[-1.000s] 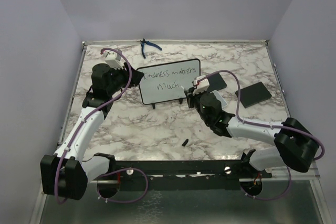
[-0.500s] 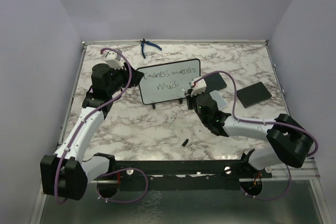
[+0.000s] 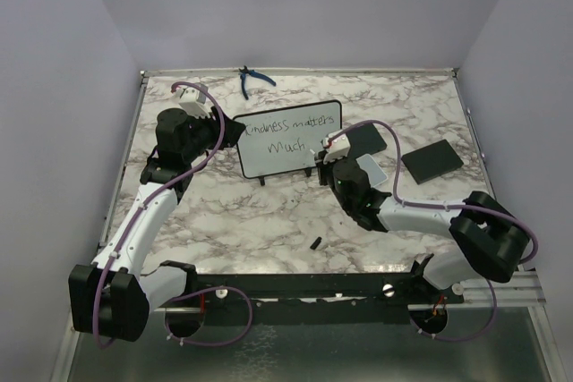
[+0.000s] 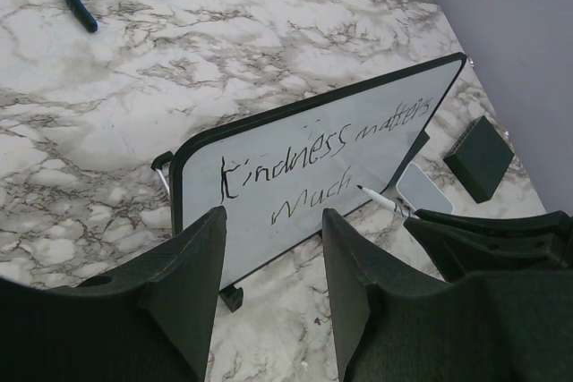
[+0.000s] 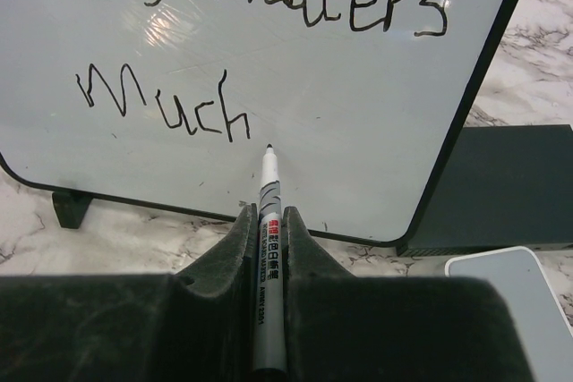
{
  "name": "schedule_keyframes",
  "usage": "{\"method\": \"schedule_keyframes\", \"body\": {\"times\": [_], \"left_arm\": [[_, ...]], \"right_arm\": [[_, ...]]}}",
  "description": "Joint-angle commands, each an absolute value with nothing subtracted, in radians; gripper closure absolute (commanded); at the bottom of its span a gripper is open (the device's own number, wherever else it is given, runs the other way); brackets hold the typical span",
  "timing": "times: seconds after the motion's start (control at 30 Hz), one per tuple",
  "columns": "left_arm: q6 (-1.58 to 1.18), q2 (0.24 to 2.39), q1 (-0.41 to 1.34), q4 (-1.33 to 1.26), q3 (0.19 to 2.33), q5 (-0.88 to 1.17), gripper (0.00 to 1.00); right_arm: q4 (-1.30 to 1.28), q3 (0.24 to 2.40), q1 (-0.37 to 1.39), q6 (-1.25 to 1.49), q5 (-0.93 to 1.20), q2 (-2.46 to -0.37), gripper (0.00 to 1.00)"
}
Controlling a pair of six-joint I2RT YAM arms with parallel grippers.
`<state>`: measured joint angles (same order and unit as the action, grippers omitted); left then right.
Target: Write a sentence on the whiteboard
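The whiteboard (image 3: 291,137) stands tilted on small black feet in mid-table; it also shows in the left wrist view (image 4: 313,167) and the right wrist view (image 5: 340,87). The sentence (image 5: 269,42) reads "Kindness matters" above "Much" in black marker. My right gripper (image 5: 269,221) is shut on a white marker (image 5: 269,212), uncapped, with its tip at the board just right of "Much". In the top view the right gripper (image 3: 324,157) is at the board's lower right corner. My left gripper (image 4: 273,230) is open and empty, in front of the board's left end; in the top view it (image 3: 210,136) is beside the board's left edge.
Blue-handled pliers (image 3: 251,80) lie at the back edge. Two flat black pads (image 3: 432,160) (image 3: 363,140) and a pale grey eraser block (image 3: 374,170) lie right of the board. A small black marker cap (image 3: 315,241) lies near the front edge.
My right arm's elbow has swung left, while the gripper with the marker has stayed at the board's lower right. The left arm has not moved.
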<state>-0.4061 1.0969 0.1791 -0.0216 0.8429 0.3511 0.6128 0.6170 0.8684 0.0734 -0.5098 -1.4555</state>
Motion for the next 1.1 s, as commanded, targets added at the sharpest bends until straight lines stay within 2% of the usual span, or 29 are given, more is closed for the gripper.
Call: {"method": "schedule_keyframes", "body": {"times": [0.0,0.7,0.93,1.07], "left_arm": [[-0.398,1.081,0.183,-0.043,0.836,0.367,0.51],[-0.397,1.075,0.183,-0.043,0.836,0.368,0.51],[-0.387,1.067,0.183,-0.039,0.837,0.356,0.51],[-0.362,1.051,0.183,-0.032,0.844,0.348,0.48]], "right_arm": [[0.651,0.646,0.862,0.054,-0.544,-1.477,0.99],[0.671,0.648,0.861,0.049,-0.549,-1.486,0.99],[0.525,0.575,0.862,0.078,-0.403,-1.263,0.99],[0.344,0.561,0.862,0.121,-0.427,-1.101,0.99]]}}
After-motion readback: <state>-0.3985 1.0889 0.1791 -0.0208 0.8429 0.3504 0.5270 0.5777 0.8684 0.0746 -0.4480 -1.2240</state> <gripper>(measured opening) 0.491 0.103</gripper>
